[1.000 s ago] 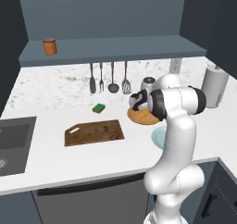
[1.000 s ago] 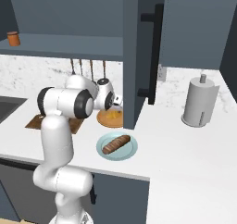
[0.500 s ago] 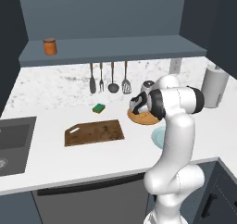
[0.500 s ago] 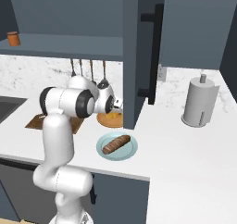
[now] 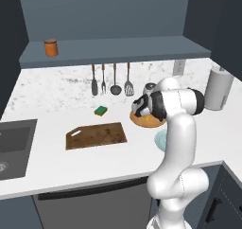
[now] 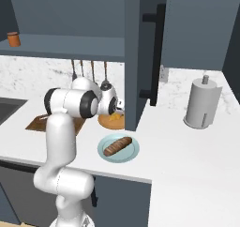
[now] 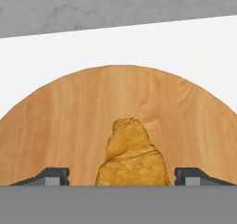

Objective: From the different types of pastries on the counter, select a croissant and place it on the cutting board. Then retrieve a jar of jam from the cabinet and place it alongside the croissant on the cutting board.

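From the left base view, the jar of jam (image 5: 50, 48) stands far left on the cabinet (image 5: 118, 50) ledge, above the counter (image 5: 52, 91). Further right the cutting board (image 5: 96, 135) lies bare, with a green sponge (image 5: 100, 110) just behind it. Right again, my gripper (image 5: 140, 107) hangs low over the round wooden plate (image 5: 147, 121). In my hand view the croissant (image 7: 132, 155) lies on that plate (image 7: 69, 121) between my fingertips (image 7: 54, 176), which stand apart on either side with a gap showing. The brown loaf (image 6: 117, 146) rests on a pale blue plate (image 6: 132, 154) nearer the counter edge.
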### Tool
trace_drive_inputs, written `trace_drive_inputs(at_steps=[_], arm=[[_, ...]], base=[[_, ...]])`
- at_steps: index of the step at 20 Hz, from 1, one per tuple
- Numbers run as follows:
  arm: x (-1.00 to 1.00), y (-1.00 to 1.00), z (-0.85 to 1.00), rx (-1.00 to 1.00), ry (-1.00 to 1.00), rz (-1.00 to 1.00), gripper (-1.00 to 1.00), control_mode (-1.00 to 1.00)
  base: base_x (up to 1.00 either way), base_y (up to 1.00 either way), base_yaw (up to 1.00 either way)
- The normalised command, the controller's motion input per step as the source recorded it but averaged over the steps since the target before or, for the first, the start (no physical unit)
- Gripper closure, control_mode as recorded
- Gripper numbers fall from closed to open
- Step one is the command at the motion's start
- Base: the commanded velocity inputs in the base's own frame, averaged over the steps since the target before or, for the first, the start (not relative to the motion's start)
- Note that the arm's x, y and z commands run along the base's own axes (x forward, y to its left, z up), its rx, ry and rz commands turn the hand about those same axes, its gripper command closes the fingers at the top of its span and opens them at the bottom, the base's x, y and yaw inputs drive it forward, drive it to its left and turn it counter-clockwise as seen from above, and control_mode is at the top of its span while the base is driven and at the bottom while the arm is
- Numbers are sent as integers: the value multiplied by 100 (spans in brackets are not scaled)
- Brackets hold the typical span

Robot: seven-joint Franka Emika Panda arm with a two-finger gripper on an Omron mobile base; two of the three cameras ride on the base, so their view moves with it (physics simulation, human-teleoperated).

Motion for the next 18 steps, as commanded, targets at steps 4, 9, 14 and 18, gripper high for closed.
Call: trace_drive_inputs(at_steps=[4, 9, 14, 18], arm=[[1, -3, -4, 0, 0, 0, 100, -100], [-6, 0, 46, 5, 0, 0, 100, -100], [-42, 11, 78, 1, 0, 0, 100, -100], [-65, 69, 26, 0, 2, 12, 100, -100]], base=[[0, 0, 0], [0, 0, 0], [0, 0, 0], [0, 0, 0]])
